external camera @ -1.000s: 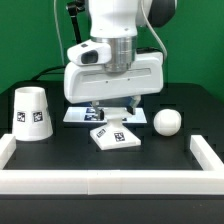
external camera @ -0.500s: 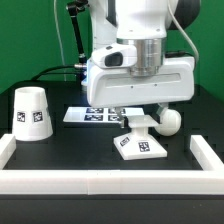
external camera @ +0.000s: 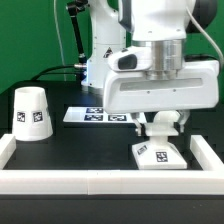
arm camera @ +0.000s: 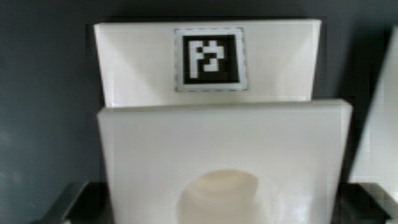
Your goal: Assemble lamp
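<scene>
- Exterior view: the gripper [external camera: 162, 133] stood low over the base [external camera: 160, 156], near the wall [external camera: 208, 152] at that view's right.
- Wrist view: whether the fingers clasped the base could not be told.
- Judged step: positioning the base; next, letting go and lifting clear.

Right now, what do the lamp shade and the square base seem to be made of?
The shade looks like white moulded plastic with a satin finish: smooth, even wall, soft shading, no grain or weave. The base looks like the same plastic: crisp stepped edges, uniform white, a faint sheen in the wrist view. The blur leaves the exact finish open.
</scene>
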Motion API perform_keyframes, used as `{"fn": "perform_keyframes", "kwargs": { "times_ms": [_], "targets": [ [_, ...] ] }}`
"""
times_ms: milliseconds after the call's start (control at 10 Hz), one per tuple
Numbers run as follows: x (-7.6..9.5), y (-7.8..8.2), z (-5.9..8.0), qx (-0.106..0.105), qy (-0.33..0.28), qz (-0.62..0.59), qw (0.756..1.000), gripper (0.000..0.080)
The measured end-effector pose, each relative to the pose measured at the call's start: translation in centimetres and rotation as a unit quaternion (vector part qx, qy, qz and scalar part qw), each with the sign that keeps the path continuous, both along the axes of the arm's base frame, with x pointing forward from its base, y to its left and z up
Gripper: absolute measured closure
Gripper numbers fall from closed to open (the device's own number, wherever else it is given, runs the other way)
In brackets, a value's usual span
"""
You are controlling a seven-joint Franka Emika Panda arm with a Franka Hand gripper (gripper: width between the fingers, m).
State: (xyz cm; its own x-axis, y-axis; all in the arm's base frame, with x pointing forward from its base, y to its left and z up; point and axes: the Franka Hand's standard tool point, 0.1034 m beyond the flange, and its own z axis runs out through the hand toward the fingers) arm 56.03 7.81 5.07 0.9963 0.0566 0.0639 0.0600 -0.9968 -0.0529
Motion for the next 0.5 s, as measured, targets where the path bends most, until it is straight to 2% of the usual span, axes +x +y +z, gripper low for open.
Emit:
{"fn": "perform_keyframes", "kwargs": {
  "times_ms": [500],
  "targets": [
    [4.6, 1.6, 0.0, 0.009, -0.025, -0.011, 1.000, 0.0264]
  ]
}}
